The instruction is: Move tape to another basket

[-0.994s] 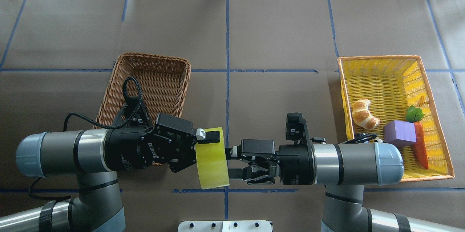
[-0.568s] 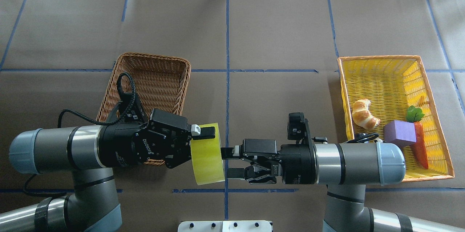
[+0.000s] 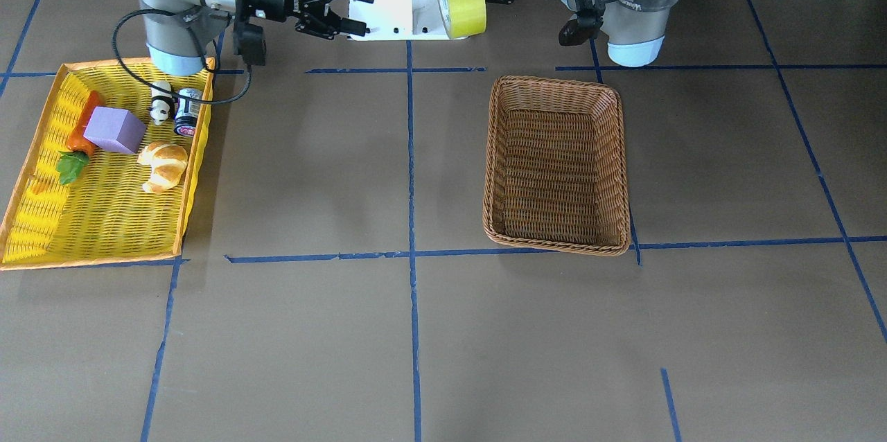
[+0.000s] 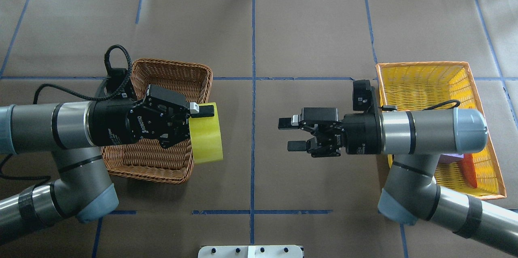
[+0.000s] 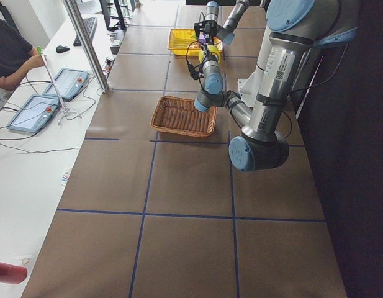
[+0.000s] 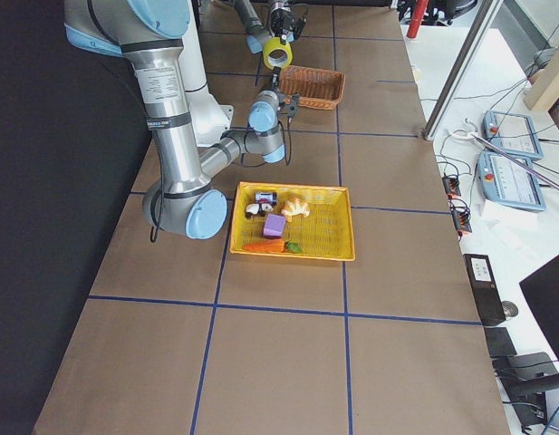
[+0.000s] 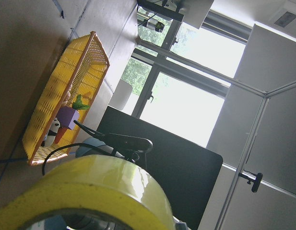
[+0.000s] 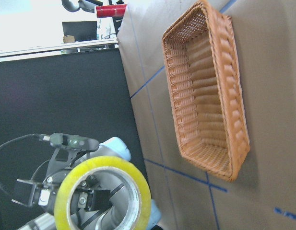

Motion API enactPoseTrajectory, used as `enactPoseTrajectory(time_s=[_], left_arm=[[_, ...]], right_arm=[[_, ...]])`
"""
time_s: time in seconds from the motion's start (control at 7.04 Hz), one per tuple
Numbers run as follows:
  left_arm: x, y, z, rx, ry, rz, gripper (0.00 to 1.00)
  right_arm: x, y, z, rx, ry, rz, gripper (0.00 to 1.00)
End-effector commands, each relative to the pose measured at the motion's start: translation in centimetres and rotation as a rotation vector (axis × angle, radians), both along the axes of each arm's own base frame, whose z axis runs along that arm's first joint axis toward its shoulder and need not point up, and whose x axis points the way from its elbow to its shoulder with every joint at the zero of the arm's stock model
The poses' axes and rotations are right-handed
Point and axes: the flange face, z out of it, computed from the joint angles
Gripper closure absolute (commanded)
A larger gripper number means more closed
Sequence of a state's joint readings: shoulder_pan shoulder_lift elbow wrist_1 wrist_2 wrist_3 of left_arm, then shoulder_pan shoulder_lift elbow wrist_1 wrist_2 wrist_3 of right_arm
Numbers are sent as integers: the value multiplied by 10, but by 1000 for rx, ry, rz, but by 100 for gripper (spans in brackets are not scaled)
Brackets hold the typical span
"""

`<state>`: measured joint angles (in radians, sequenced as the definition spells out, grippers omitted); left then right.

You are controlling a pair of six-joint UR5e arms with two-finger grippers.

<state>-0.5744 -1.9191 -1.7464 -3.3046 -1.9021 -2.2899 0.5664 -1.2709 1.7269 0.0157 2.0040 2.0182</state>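
Observation:
The yellow-green tape [image 4: 206, 134] hangs in the air in my left gripper [image 4: 201, 127], which is shut on it, one finger [image 4: 207, 110] across the roll's top. In the overhead view it sits at the right edge of the brown wicker basket [image 4: 174, 65], which holds nothing. The front view shows the tape [image 3: 463, 2] held high, on the robot's side of the basket [image 3: 558, 237]. My right gripper [image 4: 290, 133] is open and empty near the table's middle, facing the tape with a gap between them. The right wrist view shows the tape [image 8: 107, 170] and the basket [image 8: 236, 124].
The yellow basket [image 4: 421, 65] at the right holds a croissant [image 3: 163, 163], a purple block [image 3: 113, 130], a carrot [image 3: 82, 130], a panda toy [image 3: 161, 109] and a small can [image 3: 187, 120]. My right arm crosses over its near part.
My left arm has carried the tape left and away from the robot, to the brown basket's right edge. My right gripper has drawn back to the right, away from the tape.

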Motion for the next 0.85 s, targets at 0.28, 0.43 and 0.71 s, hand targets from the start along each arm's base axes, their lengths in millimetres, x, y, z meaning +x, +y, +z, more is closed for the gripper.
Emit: enactPoseTrajectory(time_s=[0.28, 0.43, 0.71], left_arm=[[-30, -59, -9, 110, -488, -25, 97], [-25, -62, -12, 150, -597, -44, 97], [-10, -70, -5, 245, -834, -38, 98]], right_arm=[[84, -122, 30, 80, 482, 121, 0], [99, -142, 40, 98, 570, 154, 0], [111, -169, 71, 218, 788, 141, 0]])
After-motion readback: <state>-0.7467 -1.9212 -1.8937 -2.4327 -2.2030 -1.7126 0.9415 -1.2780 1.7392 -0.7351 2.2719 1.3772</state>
